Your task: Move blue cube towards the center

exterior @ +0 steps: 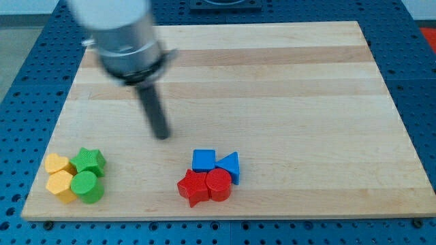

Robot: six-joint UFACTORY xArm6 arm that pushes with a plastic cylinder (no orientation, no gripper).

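Note:
The blue cube (203, 160) sits near the bottom middle of the wooden board (286, 88). A blue triangular block (229, 165) touches its right side. A red star-shaped block (192, 187) and a red cylinder (219, 184) lie just below them. My tip (162, 135) is above and to the left of the blue cube, apart from it, touching no block. The rod slants up to the arm's body at the view's top left.
At the bottom left stands a cluster: a yellow block (56, 164), a yellow hexagonal block (62, 186), a green star-shaped block (90, 161) and a green cylinder (87, 186). The board's bottom edge runs just below both clusters.

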